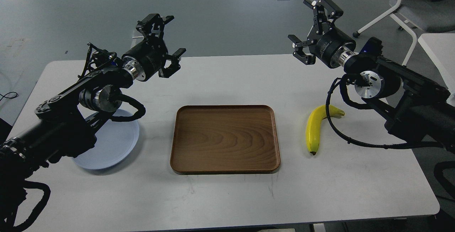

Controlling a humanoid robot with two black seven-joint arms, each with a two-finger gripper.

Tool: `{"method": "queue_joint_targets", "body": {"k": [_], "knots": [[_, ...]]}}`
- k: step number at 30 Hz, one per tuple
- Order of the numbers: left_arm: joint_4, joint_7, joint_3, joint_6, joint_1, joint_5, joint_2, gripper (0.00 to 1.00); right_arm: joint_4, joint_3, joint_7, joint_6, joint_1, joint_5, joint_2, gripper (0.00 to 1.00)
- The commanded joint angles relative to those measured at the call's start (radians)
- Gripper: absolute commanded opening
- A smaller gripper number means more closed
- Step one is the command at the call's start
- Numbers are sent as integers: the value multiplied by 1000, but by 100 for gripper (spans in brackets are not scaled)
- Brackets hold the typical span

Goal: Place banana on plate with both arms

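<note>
A curved yellow banana (pixel 315 128) lies on the white table at the right, its dark tip toward me. The pale blue-grey plate (pixel 115 143) sits at the left, partly hidden under my left arm. My left gripper (pixel 167 40) hangs open and empty above the table's back left, well above and behind the plate. Over the back right my right gripper (pixel 314 29) is raised, open too, holding nothing, above and behind the banana. A black cable from the right arm crosses in front of the banana's upper end.
A brown wooden tray (pixel 225 138) with nothing in it lies in the middle of the table (pixel 227 196), between plate and banana. A white office chair (pixel 408 15) stands on the floor beyond the right corner. Another white table edge (pixel 439 47) shows at far right.
</note>
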Motion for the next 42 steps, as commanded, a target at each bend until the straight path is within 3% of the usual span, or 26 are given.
{"method": "queue_joint_targets", "body": {"k": [1, 9, 42], "knots": [[-9, -9, -34, -8, 43, 10, -1, 98, -13, 1, -5, 2, -5, 0, 16, 100], [2, -45, -48, -6, 57, -1, -27, 98, -23, -16, -3, 6, 11, -5, 35, 100], [2, -47, -67, -9, 62, -3, -24, 98, -24, -21, 5, -4, 34, -6, 50, 100]]}}
